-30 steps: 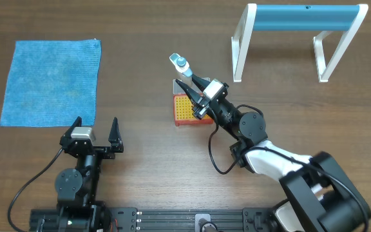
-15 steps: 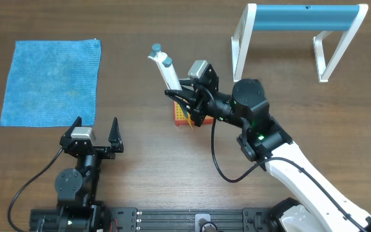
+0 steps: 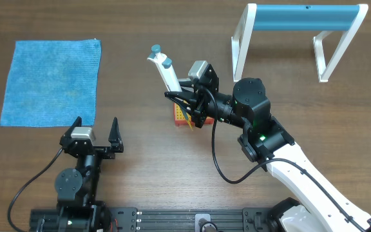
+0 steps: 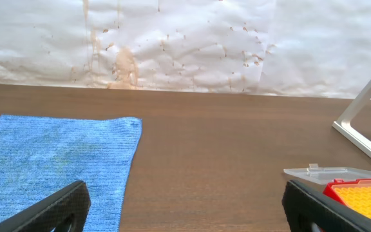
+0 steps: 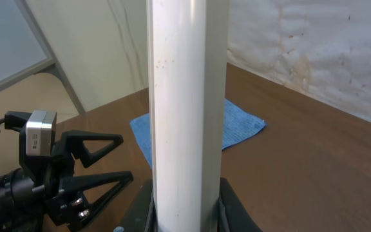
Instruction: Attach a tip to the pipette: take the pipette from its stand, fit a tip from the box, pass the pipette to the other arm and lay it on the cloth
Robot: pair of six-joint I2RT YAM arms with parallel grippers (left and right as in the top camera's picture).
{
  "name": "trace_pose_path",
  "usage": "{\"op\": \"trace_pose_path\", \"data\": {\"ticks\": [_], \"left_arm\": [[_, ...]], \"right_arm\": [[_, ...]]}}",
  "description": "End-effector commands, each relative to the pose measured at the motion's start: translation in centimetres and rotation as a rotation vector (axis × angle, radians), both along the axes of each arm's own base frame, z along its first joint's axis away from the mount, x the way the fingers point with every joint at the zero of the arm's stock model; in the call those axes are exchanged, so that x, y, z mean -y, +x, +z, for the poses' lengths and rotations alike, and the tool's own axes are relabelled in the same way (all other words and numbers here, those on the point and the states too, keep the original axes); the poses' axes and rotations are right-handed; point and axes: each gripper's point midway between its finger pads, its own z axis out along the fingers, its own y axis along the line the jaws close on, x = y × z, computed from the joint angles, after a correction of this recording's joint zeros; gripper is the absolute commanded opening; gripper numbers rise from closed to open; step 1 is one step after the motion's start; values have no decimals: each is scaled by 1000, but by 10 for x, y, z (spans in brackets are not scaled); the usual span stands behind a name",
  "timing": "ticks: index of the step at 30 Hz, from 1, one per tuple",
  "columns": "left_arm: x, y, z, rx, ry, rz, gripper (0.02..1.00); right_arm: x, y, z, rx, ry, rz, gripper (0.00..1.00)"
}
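Right wrist view: pipette [image 5: 185, 109] ends off-frame

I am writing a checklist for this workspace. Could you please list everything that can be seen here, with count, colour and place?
cloth: one, blue, flat at the table's far left.
pipette: one, white with a blue-green top, held up in the right gripper, near the tip box.
tip box: one, red with a yellow insert, mid-table.
lid: one, clear, at the tip box's far side.
stand: one, white frame with a blue bar, far right.
table: one, brown wood.
left gripper: one, black, open, close to the cloth's near corner.
right gripper: one, black, shut on the pipette, mid-table.
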Motion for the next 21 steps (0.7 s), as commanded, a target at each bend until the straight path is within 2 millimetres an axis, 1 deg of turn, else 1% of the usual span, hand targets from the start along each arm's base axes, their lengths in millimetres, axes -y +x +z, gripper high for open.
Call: {"op": "trace_pose_path", "data": {"ticks": [1, 3, 5, 6, 7, 8, 10, 11, 13, 14, 16, 20, 21], "left_arm": [[3, 0, -2, -6, 12, -15, 965], [3, 0, -2, -6, 12, -15, 965], [-1, 0, 2, 11, 13, 6, 965], [1, 0, 4, 15, -7, -1, 965], [6, 0, 8, 28, -89, -31, 967], [14, -1, 15, 40, -277, -70, 965], [23, -2, 20, 6, -691, -108, 965], [33, -4, 19, -62, -992, -142, 965], [48, -8, 10, -198, -1272, -178, 965], [52, -10, 6, -236, -1323, -180, 965], [52, -10, 6, -240, -1329, -177, 965], [61, -13, 11, -286, -1441, -223, 965], [63, -14, 17, -277, -1440, -249, 967]], "right_arm": [[-1, -1, 9, -82, 57, 1, 82], [0, -1, 7, -189, 94, -16, 82], [1, -2, 0, -292, 111, -30, 82], [1, -2, -3, -325, 111, -34, 84], [2, -3, -7, -358, 109, -40, 86], [2, -3, -11, -387, 107, -44, 82], [3, -4, -15, -426, 106, -51, 82], [3, -5, -16, -455, 113, -57, 82], [3, -5, -16, -516, 140, -68, 82], [3, -5, -16, -546, 153, -73, 82], [3, -5, -16, -605, 179, -84, 82], [2, -5, -16, -689, 215, -98, 82], [2, -6, -17, -694, 212, -91, 82]]}}
